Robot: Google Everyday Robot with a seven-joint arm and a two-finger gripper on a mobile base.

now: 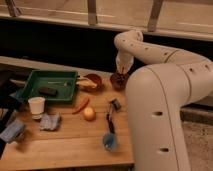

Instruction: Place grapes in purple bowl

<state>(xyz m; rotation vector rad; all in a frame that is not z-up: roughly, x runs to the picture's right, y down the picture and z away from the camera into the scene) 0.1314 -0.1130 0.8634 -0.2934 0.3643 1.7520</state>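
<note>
State of the jaws cannot be told; the gripper (120,71) is being held low over the purple bowl (119,81) at the table's far edge, with the grapes (119,77) being seen as a dark cluster inside that bowl. The reddish-brown bowl (93,80) is sitting just left, beside the green tray (30,87). Nearer, a carrot-like piece (81,105), yellow-orange fruit (89,114), white cup (36,107) and wooden table (70,145) are being noted
</note>
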